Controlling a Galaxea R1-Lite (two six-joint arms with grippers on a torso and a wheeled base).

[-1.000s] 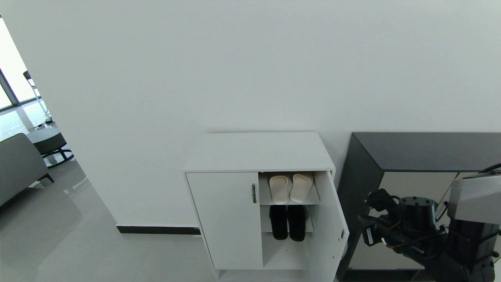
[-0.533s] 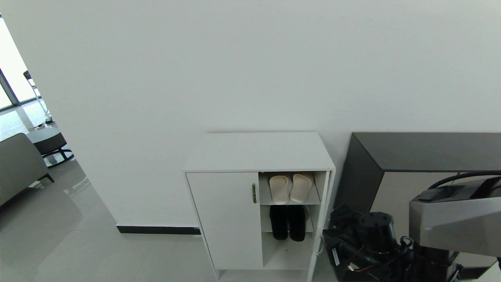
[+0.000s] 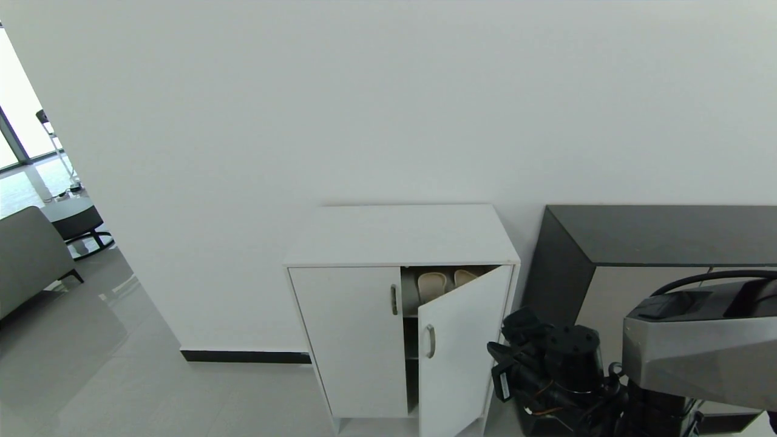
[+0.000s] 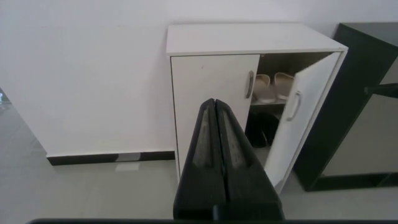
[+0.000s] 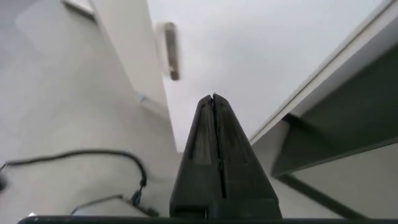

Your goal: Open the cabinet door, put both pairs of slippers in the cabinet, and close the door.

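The cabinet [image 3: 400,233] stands on the floor [image 3: 182,394] against the wall [image 3: 388,103]. A dark console [image 3: 655,233] is just beside its right side. The left door [image 3: 349,340] sits flush and closed. The right door [image 3: 461,352] is ajar. It hangs from the cabinet's right edge, swung partway. Its free edge, with the handle [image 3: 430,341], stands out in front of the left door's edge.

The gap between the doors opens onto the right half of the cabinet. On the upper shelf [image 3: 410,315] lie the pale slippers [image 3: 432,282], side by side, their near ends at the shelf's front edge. On the shelf below, the left wrist view shows the black slippers [image 4: 264,127], partly hidden behind the door. Both pairs are inside the cabinet.

The left gripper [image 4: 215,102] has its fingers pressed together with nothing between them. It hangs well in front of the cabinet, facing the left door. The right gripper [image 5: 213,98] is also pressed together and empty, close to the outer face of the right door and near its hinged edge. Whether its tips touch the door cannot be told. In the head view the right arm is low by the cabinet's right front corner, in front of the console. A cable [image 5: 93,155] lies on the floor, and a sofa [image 3: 24,255] stands far off to the left.
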